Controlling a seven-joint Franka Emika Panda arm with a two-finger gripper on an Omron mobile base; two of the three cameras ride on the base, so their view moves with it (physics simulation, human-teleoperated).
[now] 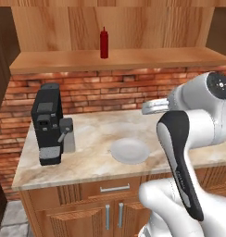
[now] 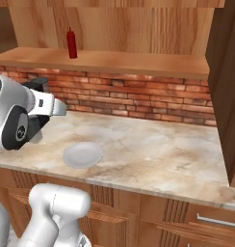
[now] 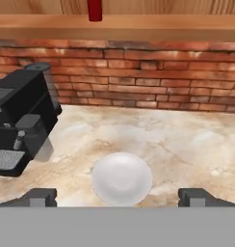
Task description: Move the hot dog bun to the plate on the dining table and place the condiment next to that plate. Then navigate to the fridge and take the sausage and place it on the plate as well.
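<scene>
The condiment (image 1: 104,42) (image 2: 71,43) is a slim dark red squeeze bottle standing upright on the wooden shelf (image 1: 147,58) above the brick wall. Its lower part also shows at the top edge of the hand view as the condiment (image 3: 95,9). My gripper (image 3: 118,198) is open with nothing between its fingertips (image 3: 40,197). It hovers over the near part of the wall counter, well below the bottle and short of it. The hot dog bun, the plate, the dining table, the fridge and the sausage are out of view.
A plain white dish (image 1: 129,151) (image 2: 83,155) (image 3: 122,178) lies on the marbled wall counter (image 1: 91,134) just ahead of the gripper. A black coffee machine (image 1: 47,122) (image 3: 23,116) stands at the counter's left end. A dark tall cabinet (image 2: 225,72) bounds the right.
</scene>
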